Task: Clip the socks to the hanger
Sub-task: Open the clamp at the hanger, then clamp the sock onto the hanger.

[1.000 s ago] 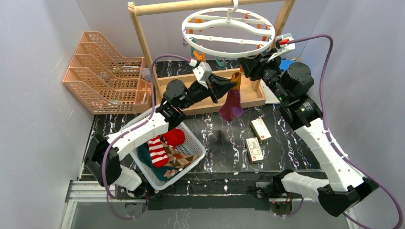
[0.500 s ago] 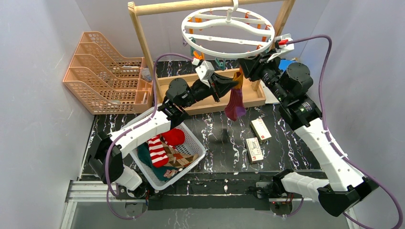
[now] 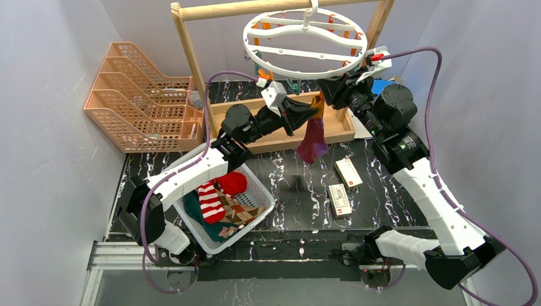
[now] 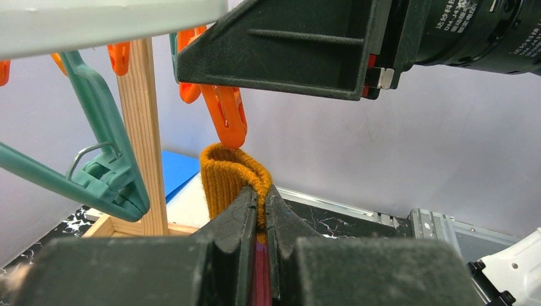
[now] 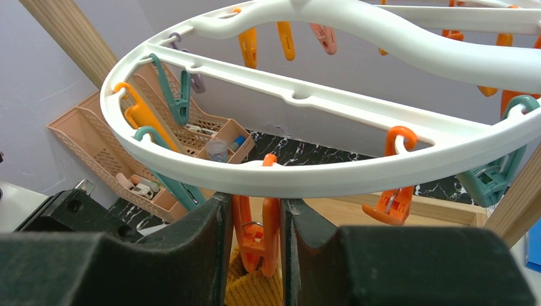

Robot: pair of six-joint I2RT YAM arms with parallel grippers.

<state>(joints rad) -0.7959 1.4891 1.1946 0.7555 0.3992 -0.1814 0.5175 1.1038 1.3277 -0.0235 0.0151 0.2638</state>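
**A:** From above, what had shifted?

**B:** Over the past second the left hand (image 3: 309,108) had carried the maroon sock (image 3: 312,141) only slightly across. Its top now sat just under the rim of the hanger (image 3: 300,72), beside the right hand (image 3: 330,89). In the last half second almost nothing moved. The other socks (image 3: 210,201) lay in the basket (image 3: 263,191) on the desk (image 3: 300,185).

**A:** And the left wrist view?

**B:** The left hand was clenched on the sock. The orange cuff (image 4: 229,172) poked up above its fingers, just below the tip of an orange clip (image 4: 229,121).

**A:** The right wrist?

**B:** The right hand was grasping that clip from both sides, with the cuff directly beneath. I couldn't tell whether the clip's mouth was parted. I judged the sock lined up but not yet pinned.
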